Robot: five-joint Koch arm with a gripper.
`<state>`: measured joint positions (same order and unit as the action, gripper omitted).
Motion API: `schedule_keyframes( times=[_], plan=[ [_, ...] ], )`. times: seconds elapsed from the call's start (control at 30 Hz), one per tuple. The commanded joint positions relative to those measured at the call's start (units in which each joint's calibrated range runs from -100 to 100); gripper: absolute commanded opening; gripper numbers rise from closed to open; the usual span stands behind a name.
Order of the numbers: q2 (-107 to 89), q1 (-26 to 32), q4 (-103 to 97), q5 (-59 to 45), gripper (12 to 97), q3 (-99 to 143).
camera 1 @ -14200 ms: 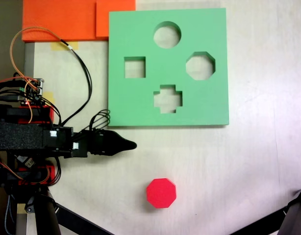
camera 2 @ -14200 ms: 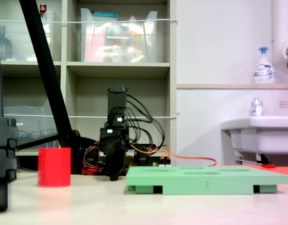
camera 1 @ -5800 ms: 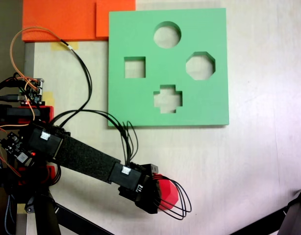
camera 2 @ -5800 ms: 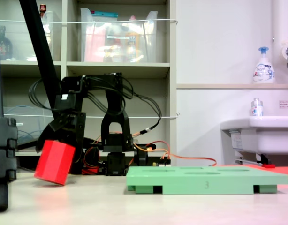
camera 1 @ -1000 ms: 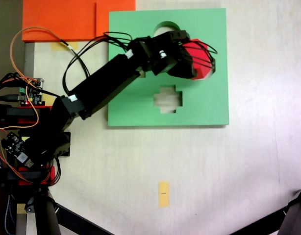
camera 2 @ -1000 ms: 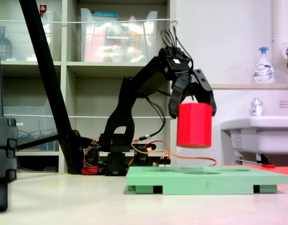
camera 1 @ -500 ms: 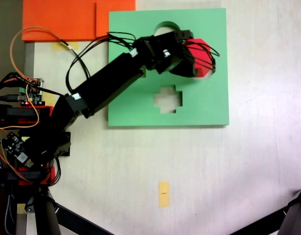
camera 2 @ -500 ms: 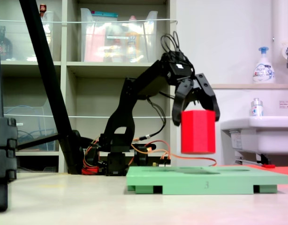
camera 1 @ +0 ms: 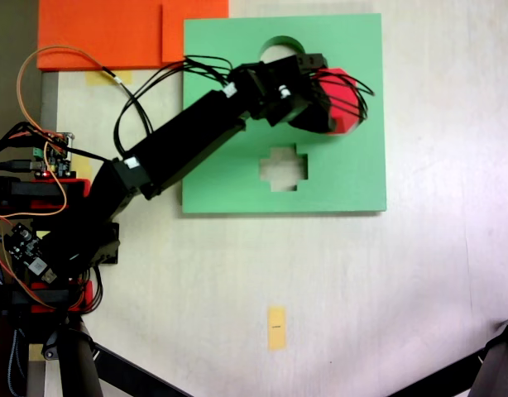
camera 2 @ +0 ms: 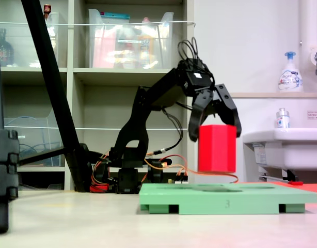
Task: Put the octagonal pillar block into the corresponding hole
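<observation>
Gripping octagonal pillar block (camera 2: 216, 148), fingers (camera 2: 194, 122) closed; clear gap above green board (camera 2: 228, 197).

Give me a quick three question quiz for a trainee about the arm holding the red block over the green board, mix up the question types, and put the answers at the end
1. True or false: in the low fixed view, the red octagonal block already touches the green foam board.

2. Multiple choice: in the top-down fixed view, which cutout lies fully uncovered?
A. the cross-shaped cutout
B. the eight-sided one
C. the round cutout

3. Fill in the blank: the gripper grips the block at its ____ end, jaws on either side.

Key
1. False: it hangs above the board with a gap below it.
2. A: the block and gripper hide the eight-sided one, and the arm hides part of the round one.
3. Top.
</observation>
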<state>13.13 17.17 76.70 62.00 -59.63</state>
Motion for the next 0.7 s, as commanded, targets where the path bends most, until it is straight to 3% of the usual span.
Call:
schedule_keyframes(
  times=[0.0,0.67],
  plan=[
    [-1.1,-0.4,-6.1,-0.4,42.4,-6.0],
    [4.9,-0.5,-6.4,-0.8,42.4,-6.1]
  ],
)
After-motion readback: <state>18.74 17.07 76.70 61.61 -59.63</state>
